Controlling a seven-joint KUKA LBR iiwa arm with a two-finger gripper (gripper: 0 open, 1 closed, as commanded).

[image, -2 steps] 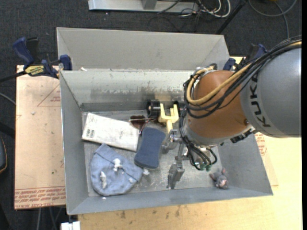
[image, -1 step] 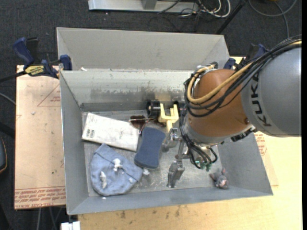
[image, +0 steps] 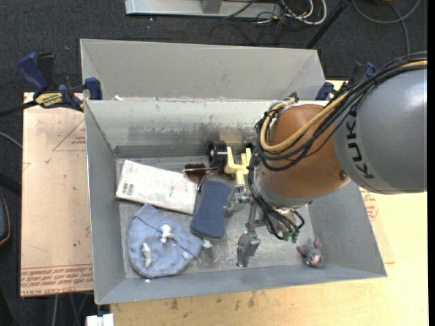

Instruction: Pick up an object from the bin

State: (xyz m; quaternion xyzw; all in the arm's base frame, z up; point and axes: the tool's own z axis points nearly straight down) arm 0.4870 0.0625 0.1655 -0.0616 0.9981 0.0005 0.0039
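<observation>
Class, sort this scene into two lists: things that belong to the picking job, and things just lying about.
Job in hand: grey bin; gripper, low over its floor; dark blue flat pad, nearest the gripper.

Lying about: white box; light blue cloth; yellow piece; small grey lump.

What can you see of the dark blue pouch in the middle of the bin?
The dark blue pouch is a flat, soft-looking oblong with rounded corners, fabric by its look. It lies tilted on the bin floor. Its left edge lies against the white printed box, and its lower end is beside the pale blue cloth cap. The gripper hangs close on its right; I cannot tell whether they touch.
</observation>
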